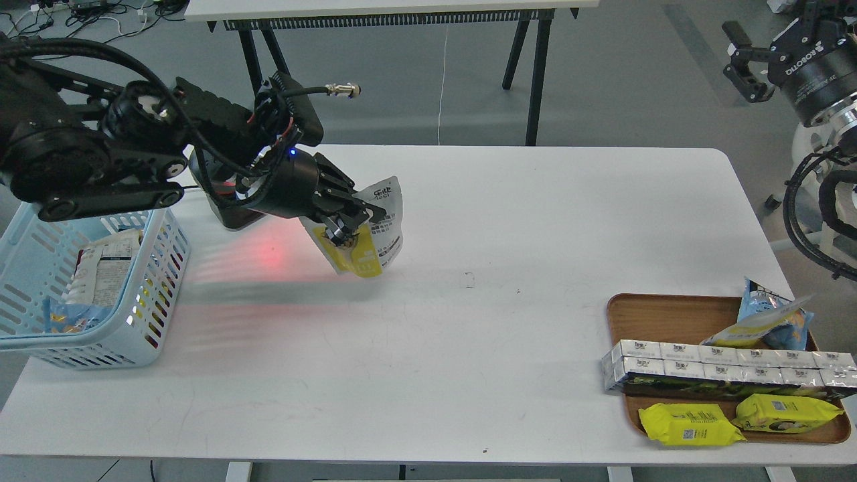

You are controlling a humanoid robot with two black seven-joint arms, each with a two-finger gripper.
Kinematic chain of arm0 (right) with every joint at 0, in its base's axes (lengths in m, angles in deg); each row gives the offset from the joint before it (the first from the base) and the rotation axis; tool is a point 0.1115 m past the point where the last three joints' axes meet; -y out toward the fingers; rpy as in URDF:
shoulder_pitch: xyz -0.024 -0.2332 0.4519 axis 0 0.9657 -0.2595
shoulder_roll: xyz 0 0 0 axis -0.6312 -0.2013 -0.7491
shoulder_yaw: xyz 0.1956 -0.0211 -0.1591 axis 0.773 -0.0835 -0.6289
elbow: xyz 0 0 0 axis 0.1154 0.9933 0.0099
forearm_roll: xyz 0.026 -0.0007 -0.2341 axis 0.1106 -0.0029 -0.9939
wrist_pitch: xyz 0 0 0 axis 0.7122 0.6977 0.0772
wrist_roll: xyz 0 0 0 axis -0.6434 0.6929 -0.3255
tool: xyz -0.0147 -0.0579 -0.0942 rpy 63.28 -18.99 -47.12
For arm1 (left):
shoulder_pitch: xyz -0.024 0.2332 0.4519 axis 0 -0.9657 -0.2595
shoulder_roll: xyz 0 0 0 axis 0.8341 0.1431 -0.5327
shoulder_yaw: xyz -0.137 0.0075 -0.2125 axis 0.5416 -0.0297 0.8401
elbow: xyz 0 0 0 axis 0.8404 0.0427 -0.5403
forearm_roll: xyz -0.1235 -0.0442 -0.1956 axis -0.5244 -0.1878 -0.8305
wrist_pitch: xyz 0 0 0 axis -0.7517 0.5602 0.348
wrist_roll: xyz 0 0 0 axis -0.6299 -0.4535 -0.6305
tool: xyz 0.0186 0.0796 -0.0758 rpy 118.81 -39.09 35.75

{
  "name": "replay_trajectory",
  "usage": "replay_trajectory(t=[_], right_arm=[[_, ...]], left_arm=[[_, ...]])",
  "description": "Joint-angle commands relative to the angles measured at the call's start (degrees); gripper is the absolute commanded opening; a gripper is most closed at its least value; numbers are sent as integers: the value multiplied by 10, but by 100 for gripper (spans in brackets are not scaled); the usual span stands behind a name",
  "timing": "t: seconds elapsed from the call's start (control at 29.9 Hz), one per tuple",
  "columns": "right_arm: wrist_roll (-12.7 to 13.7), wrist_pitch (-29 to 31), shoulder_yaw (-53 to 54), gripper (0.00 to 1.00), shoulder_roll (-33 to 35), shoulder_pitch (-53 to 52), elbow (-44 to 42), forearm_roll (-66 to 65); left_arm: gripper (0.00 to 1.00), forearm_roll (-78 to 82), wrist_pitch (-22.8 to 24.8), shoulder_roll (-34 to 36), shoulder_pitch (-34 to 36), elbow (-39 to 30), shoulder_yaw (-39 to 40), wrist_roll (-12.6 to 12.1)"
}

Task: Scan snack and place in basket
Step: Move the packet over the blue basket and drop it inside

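Observation:
My left gripper (345, 224) is shut on the snack (375, 231), a small silver-white pouch with a yellow front panel. It holds the pouch lifted above the white table, tilted, left of centre. A red glow falls on the table (268, 254) just left of the pouch, in front of a dark scanner body (224, 213) partly hidden by my arm. The light blue slotted basket (157, 268) stands at the table's left edge with a few packs inside. My right gripper (740, 57) is raised off the table at the top right; its fingers are open.
A brown wooden tray (653, 311) at the right front holds a row of silver boxes (723, 368), two flat yellow packs (689, 425) and a blue-and-yellow bag (770, 321). A black-legged table (402, 13) stands behind.

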Motion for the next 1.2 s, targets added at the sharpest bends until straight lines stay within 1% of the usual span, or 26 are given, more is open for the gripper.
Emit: replay_trajectory(t=[0.0,0.17,0.3,0.43,0.53,0.6,0.77,0.9,1.07,1.17], right_arm=[[0,0,3,100,0,0,0,0],[0,0,11,100,-1,0,0,0],[0,0,15,100,-3,-1,1,0],[0,0,15,100,-3,-1,1,0],[0,0,15,100,-3,-1,0,0],[0,0,15,100,-4,-1,0,0],[0,0,15,100,-9,0,-1,0],[0,0,16,100,-9,0,-1,0],[0,0,15,100,-9,0,-2,0],[0,0,15,100,-9,0,-2,0]], left_arm=[[0,24,2,16,1,38,-15,0],[0,24,1,17,-11,91,-43,0],[0,23,2,16,-57,132,-42,0],[0,24,7,25,-64,138,-44,0],[0,20,29,68,-56,139,-37,0],[0,13,40,97,-38,137,-23,0],[0,13,73,177,3,101,19,0],[0,15,82,243,33,82,22,0],[0,23,83,334,39,81,20,0],[0,36,83,373,40,76,21,0]])
